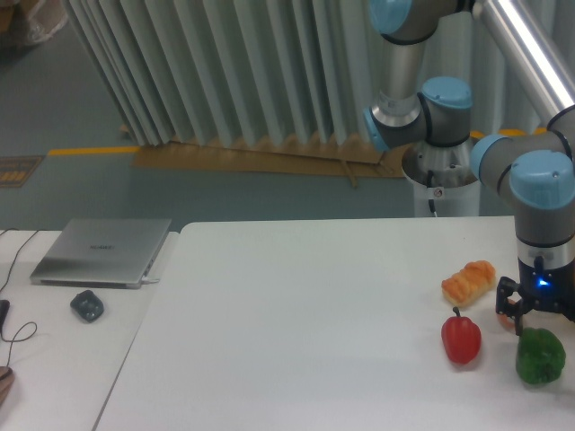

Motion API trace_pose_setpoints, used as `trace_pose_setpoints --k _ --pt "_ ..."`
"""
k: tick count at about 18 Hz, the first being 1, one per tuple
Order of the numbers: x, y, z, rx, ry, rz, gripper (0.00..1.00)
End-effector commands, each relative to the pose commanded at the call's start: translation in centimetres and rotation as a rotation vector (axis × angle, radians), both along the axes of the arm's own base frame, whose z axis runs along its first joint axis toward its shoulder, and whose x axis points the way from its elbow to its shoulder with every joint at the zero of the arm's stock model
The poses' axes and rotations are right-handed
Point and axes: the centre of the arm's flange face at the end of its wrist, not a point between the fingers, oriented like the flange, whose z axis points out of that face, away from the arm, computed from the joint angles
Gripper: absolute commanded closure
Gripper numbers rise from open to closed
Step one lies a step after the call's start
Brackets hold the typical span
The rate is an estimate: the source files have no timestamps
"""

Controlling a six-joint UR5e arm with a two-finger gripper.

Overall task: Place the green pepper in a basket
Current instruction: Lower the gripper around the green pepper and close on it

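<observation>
Near the tabletop's right edge, we see the green pepper (540, 356) resting just below our gripper (532, 316), whose jaws stand spread and empty; the red pepper (461, 338) sits beside it.

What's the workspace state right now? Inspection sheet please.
Surface: white table, mostly bare.
Job's things: green pepper near the table's right edge; no basket in view.
Clutter: red pepper, orange bread-like item, laptop and mouse on the side desk.
Grippers: gripper right above the green pepper, fingers spread, not closed on it.
Cables: thin cable at far left.
Surroundings: pleated curtain, cardboard strip on the floor.
</observation>
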Motion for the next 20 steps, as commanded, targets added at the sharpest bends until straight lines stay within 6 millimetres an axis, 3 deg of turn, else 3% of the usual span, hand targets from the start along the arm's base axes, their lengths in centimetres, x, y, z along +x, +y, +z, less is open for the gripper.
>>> trace_pose_setpoints --k 9,14,16,20 --pt "-0.8 0.0 -0.6 0.044 -0.002 0.175 0.00" --pt "0.4 0.9 -1.0 0.042 -0.006 0.165 0.00" --pt "1.3 1.4 -1.6 0.034 -0.014 0.146 0.00" --pt "1.0 1.8 -3.4 0.014 -0.031 0.142 0.00"
